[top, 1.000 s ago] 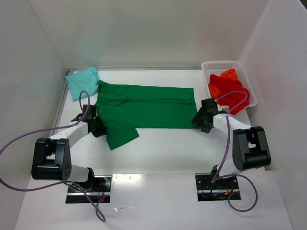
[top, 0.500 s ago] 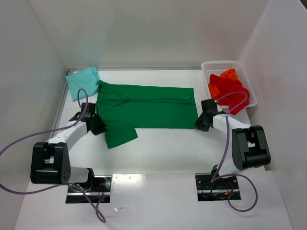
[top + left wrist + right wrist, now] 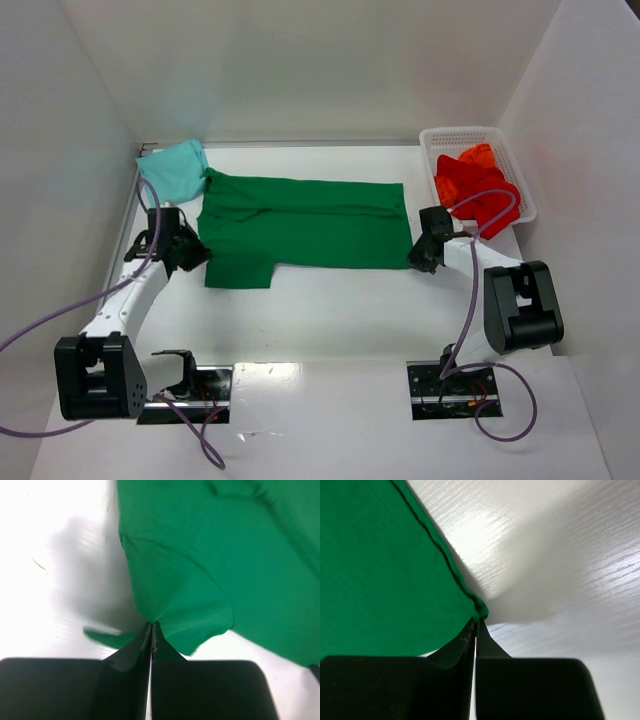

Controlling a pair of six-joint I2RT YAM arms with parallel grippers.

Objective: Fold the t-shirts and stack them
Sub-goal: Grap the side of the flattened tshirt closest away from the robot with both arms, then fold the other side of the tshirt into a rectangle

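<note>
The left hand [image 3: 151,632] is clenched on the shoulder edge, the right hand [image 3: 475,625] on the near hem corner, of the green t-shirt [image 3: 310,220] lying spread mid-worktop [image 3: 330,310]. A fold looks to be starting; next, the right hand's pinched corner needs lifting too, like the left hand's edge.

A white mesh basket [image 3: 455,133] sits at the white table's [image 3: 340,310] far right corner.

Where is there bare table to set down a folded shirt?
Widest: the strip between dark green t-shirt and arm bases. Narrower: behind it, between pale teal t-shirt and mesh basket. Crowded near left gripper, right gripper.
</note>
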